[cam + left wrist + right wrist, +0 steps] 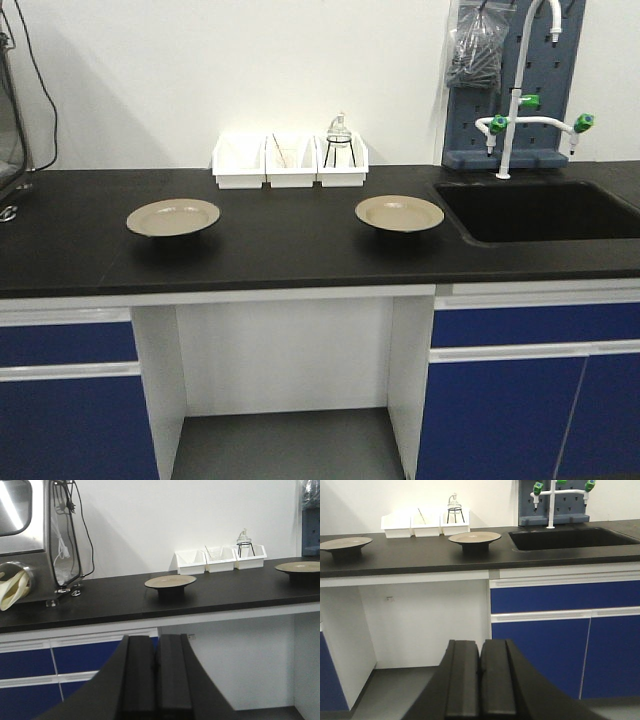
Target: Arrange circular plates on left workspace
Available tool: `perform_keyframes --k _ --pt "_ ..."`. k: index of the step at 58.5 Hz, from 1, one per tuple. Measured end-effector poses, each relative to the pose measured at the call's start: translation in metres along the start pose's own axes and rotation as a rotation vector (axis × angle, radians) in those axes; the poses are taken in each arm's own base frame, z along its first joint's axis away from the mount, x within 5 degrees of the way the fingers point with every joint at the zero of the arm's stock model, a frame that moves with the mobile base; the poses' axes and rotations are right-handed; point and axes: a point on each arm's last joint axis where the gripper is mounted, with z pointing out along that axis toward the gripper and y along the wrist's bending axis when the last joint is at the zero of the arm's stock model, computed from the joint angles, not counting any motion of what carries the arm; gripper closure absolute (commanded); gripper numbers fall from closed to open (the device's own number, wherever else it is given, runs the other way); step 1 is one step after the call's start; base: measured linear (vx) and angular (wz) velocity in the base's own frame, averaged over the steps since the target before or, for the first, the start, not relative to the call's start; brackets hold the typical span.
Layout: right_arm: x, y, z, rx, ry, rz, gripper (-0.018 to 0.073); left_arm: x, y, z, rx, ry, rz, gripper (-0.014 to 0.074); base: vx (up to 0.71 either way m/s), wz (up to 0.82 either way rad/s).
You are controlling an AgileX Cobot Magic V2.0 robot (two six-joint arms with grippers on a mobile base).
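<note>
Two round tan plates with dark undersides rest on the black benchtop (290, 245). The left plate (172, 216) (170, 582) (345, 543) lies toward the left. The right plate (399, 212) (300, 567) (474, 537) lies close to the sink. My left gripper (155, 639) is shut with nothing in it, hanging below bench height in front of the cabinets. My right gripper (480, 644) is likewise shut and empty, low before the knee space. Neither gripper appears in the front view.
Three white bins (290, 160) line the back wall, one holding a small glass item on a wire stand (339, 140). A sunken black sink (540, 210) with a white tap (520, 90) is at right. A steel appliance (30, 535) stands at far left.
</note>
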Motion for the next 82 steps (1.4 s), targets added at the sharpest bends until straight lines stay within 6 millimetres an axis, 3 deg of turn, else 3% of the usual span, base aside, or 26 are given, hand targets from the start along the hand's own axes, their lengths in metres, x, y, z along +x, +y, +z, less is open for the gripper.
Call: perform_keyframes --k 82 --pt "0.0000 0.0000 0.0000 0.000 0.000 0.000 0.0560 0.0000 0.0000 0.0000 0.000 0.000 0.000 0.0594 0.45 0.03"
